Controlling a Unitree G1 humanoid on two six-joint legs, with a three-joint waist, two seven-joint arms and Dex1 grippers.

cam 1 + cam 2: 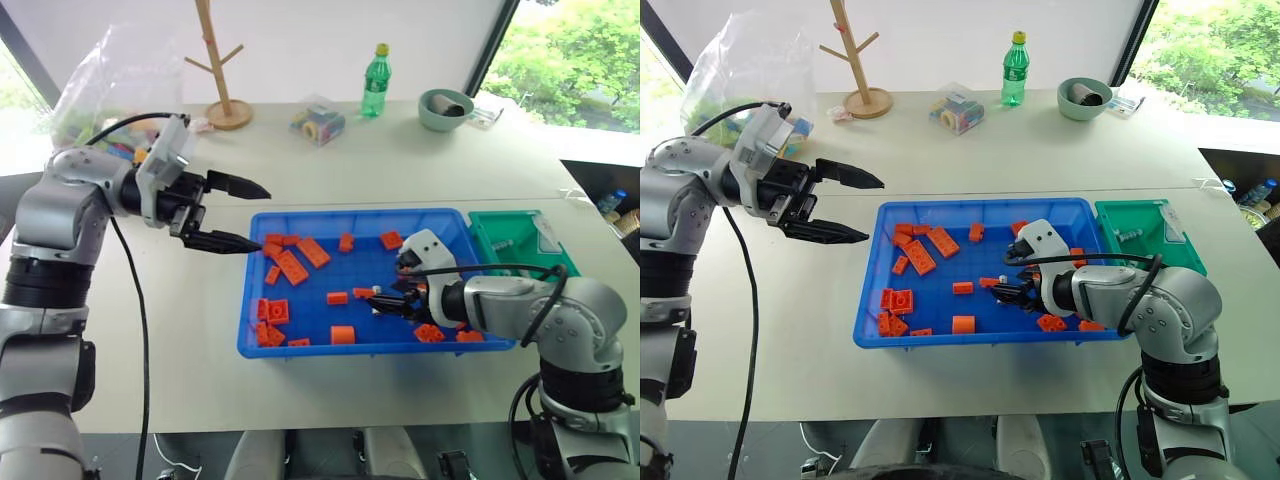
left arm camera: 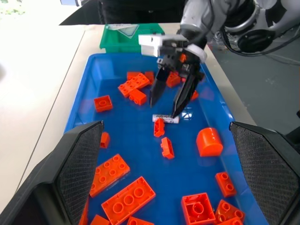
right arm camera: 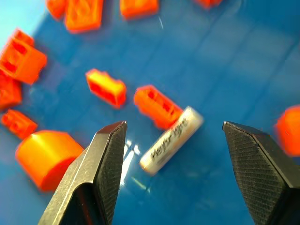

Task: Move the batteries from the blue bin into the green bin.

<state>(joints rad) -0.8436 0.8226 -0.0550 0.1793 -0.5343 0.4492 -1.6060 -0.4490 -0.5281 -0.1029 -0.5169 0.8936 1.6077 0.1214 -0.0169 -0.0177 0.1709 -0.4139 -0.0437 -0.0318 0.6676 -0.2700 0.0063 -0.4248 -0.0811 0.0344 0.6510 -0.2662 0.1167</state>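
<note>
A cream-white battery (image 3: pixel 171 139), a smooth cylinder with dark script too blurred to read, lies flat on the floor of the glossy blue bin (image 1: pixel 300 345), touching a studded orange brick (image 3: pixel 157 106). The right pincer (image 3: pixel 174 154) hangs partly open just above the battery, empty. The left pincer (image 1: pixel 236 213) is open and empty beside the blue bin. The green bin (image 1: pixel 495 228) touches the blue bin's right end.

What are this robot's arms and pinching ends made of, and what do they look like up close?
Both arms are rounded silver-grey metal shells with black joints. Loose black cables loop along each. The left gripper and right gripper each carry a white block at the wrist and two long, pointed black fingers with a fine cross-hatched grip pattern on the inner faces.
</note>
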